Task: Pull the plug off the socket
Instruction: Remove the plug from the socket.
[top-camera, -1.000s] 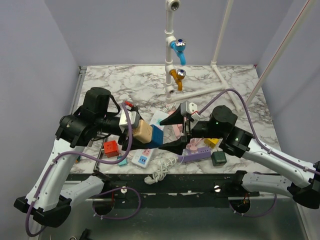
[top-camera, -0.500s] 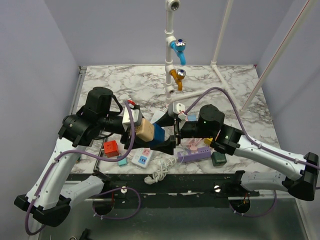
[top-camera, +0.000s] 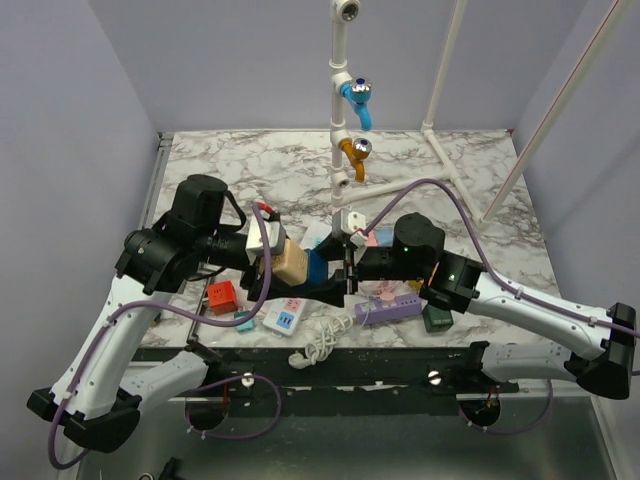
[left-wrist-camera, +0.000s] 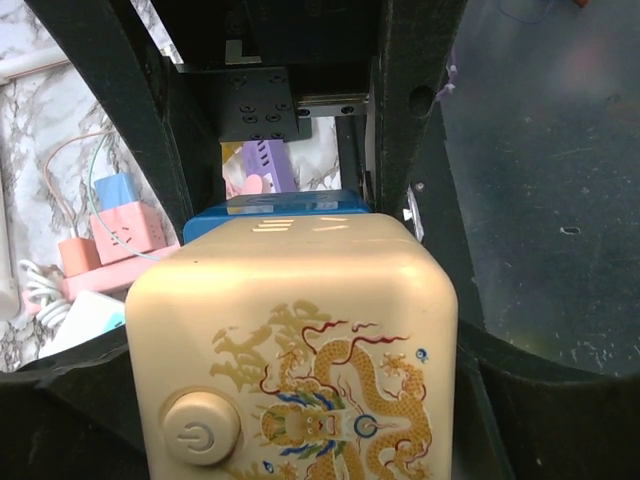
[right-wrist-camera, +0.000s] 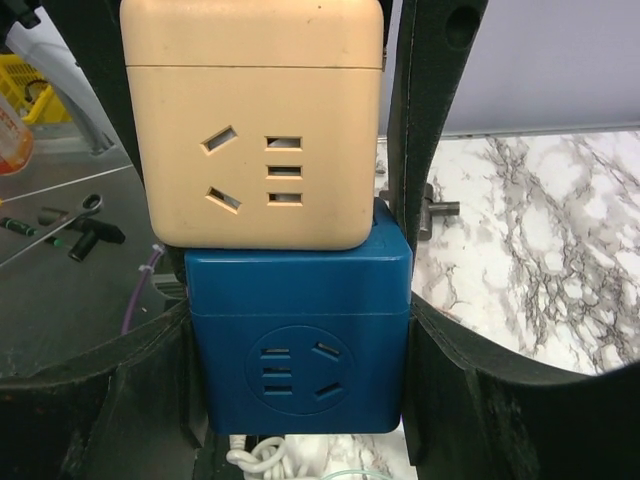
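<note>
Beige socket cube (right-wrist-camera: 262, 120) between the opening fingers of left pincer (top-camera: 275, 262). Blue plug cube (right-wrist-camera: 298, 340), joined at the beige cube's right side, clamped between right pincer (top-camera: 330, 272) fingers (right-wrist-camera: 440, 380), both sides touched.

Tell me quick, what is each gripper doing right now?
Left gripper: jaws opening around the beige socket cube.
Right gripper: jaws closed on the blue plug cube.

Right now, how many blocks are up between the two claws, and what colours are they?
cream block: 1
blue block: 1
total: 2
</note>
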